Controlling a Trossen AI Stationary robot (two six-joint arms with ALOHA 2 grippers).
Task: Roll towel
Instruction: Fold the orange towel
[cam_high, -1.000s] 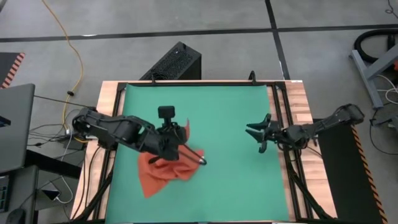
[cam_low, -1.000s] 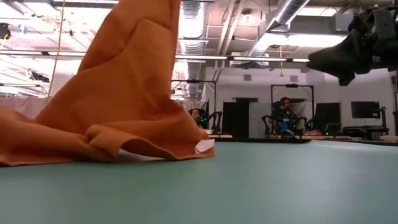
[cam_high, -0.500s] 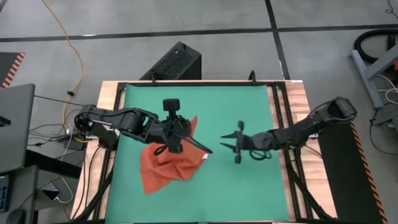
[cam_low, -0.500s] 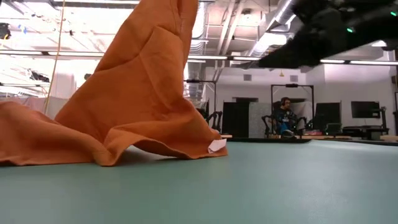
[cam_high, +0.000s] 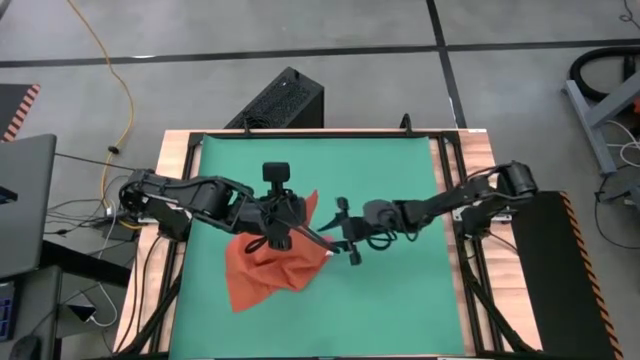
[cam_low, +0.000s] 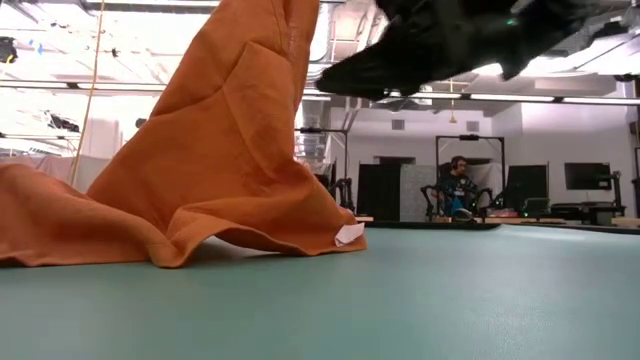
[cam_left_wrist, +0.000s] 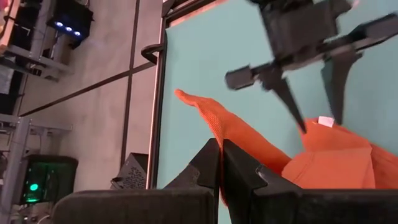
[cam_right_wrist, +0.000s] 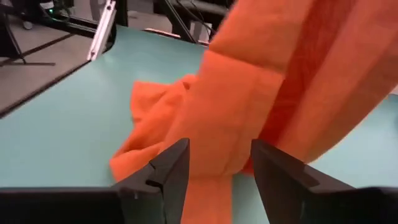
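- Left claw (cam_high: 283, 232) clenched on towel (cam_high: 262, 275), one part hoisted off the bench (cam_high: 380, 300)
- Right claw (cam_high: 345, 232) spread wide, just beside towel's edge, grasping nothing

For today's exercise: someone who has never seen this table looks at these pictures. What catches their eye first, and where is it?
First comes the rust-orange towel, lifted into a tall peak on the left half of the green mat while its lower part lies crumpled there. The left tool is shut on its raised part. The right tool, open, reaches in from the right, close to the hanging cloth.
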